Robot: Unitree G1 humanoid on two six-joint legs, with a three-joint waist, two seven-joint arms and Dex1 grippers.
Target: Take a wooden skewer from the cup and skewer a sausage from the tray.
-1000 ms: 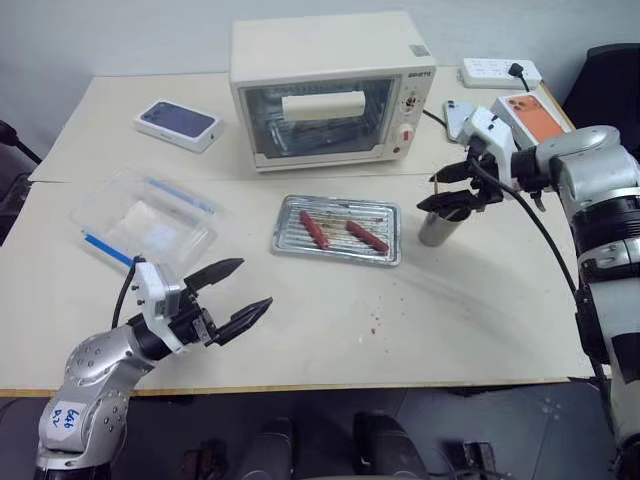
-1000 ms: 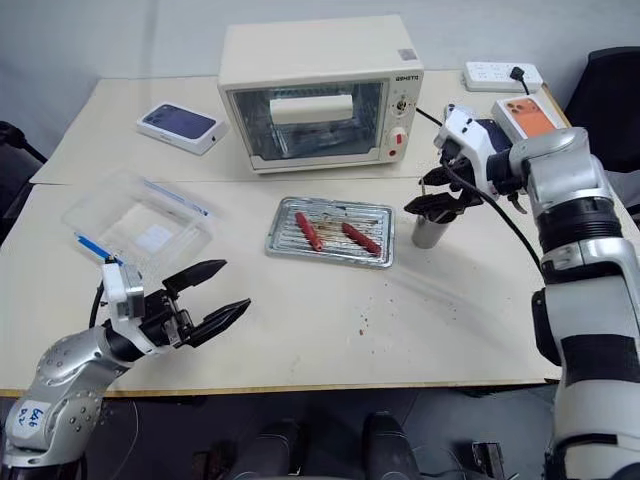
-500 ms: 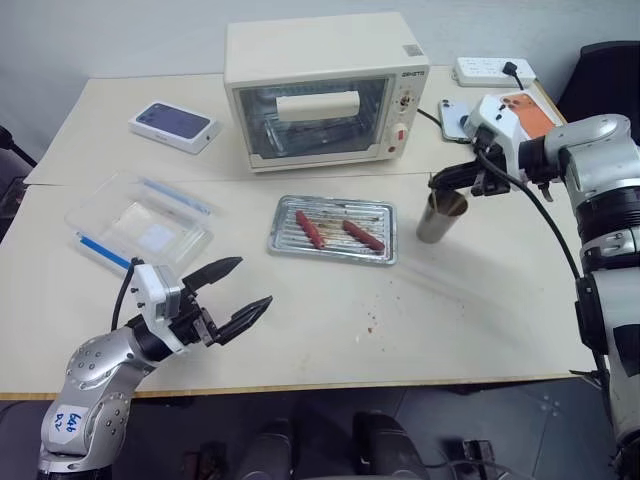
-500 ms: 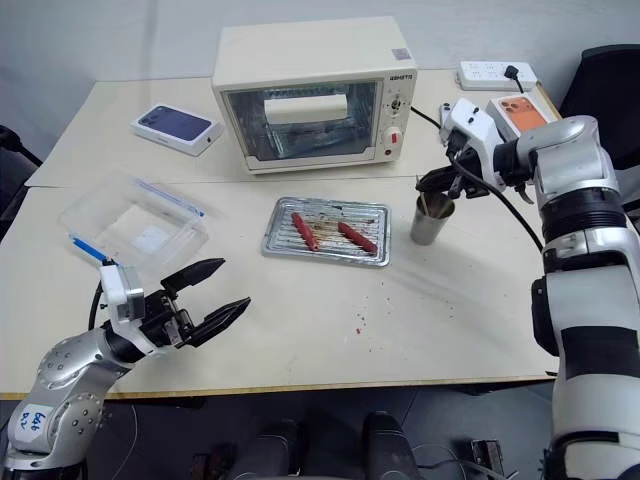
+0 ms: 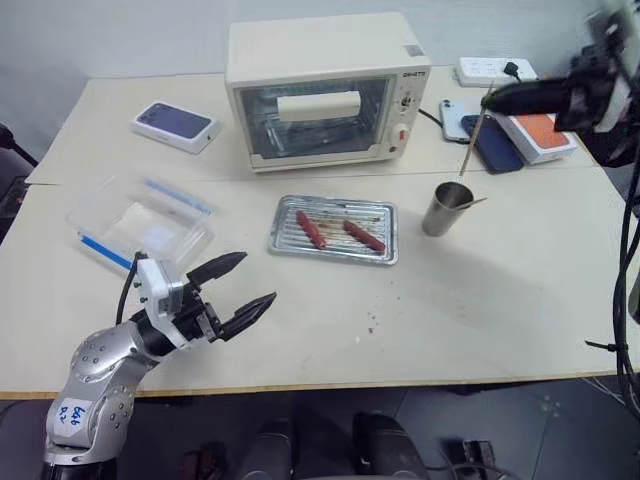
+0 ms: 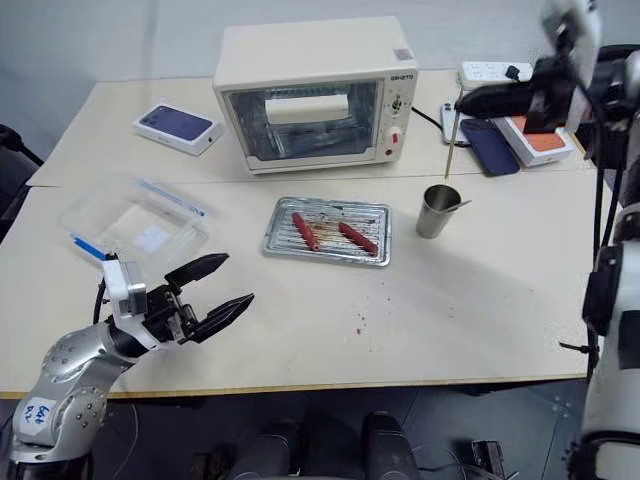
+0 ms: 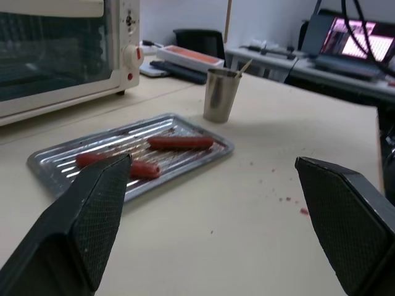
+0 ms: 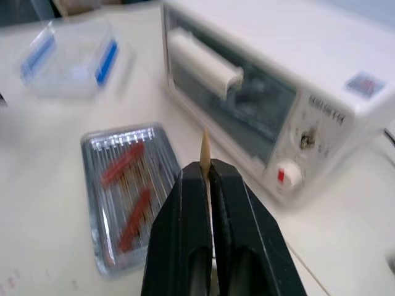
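Wooden skewer (image 6: pixel 452 143) pinched upright in the clamped right gripper (image 6: pixel 462 103), tip just above the cup (image 6: pixel 435 211) below it, to be carried over level and steady to a sausage (image 6: pixel 354 237) in the tray (image 6: pixel 277 240); left gripper (image 6: pixel 222 287) spread wide, empty

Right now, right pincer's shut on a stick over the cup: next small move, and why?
Probably lift a little more, then carry it left toward the tray. The right pincer grips the thin pale wooden skewer, whose lower end hangs just above the small silver metal cup. The two reddish-brown sausages lie in the shallow ridged metal tray.
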